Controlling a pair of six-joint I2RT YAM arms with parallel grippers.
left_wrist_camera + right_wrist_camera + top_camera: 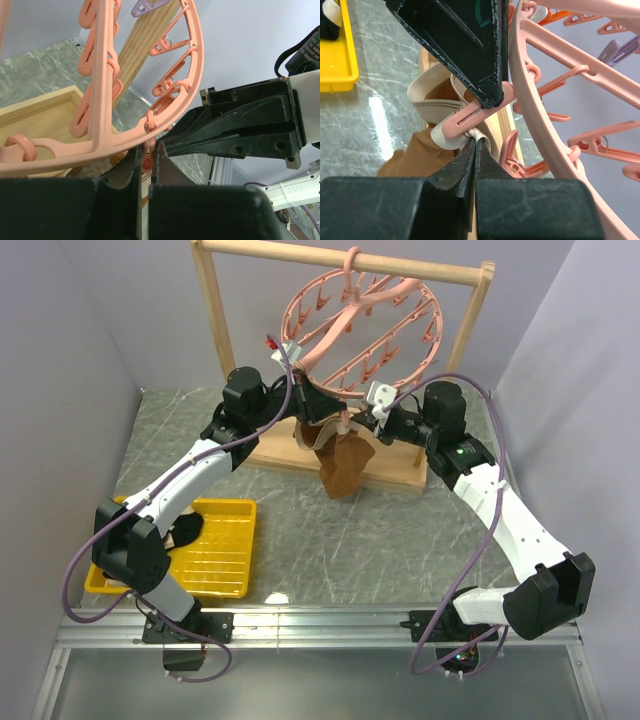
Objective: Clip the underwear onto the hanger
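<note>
The pink ring hanger (362,328) hangs by its hook from the wooden rack's top bar. The brown underwear (345,468) dangles under the ring's near edge. My left gripper (318,400) is shut on a pink clip (146,161) under the ring (150,120). In the right wrist view that clip (470,116) lies across the beige waistband (432,107), with the left finger pressing its end. My right gripper (476,140) is shut on a fold of the waistband just below the clip, brown fabric (417,155) hanging beneath. It also shows in the top view (365,415).
The wooden frame rack (213,330) stands at the back, its base board (390,475) behind the underwear. A yellow tray (225,550) at the near left holds a black garment (185,533). Several other clips (600,142) dangle from the ring near both grippers.
</note>
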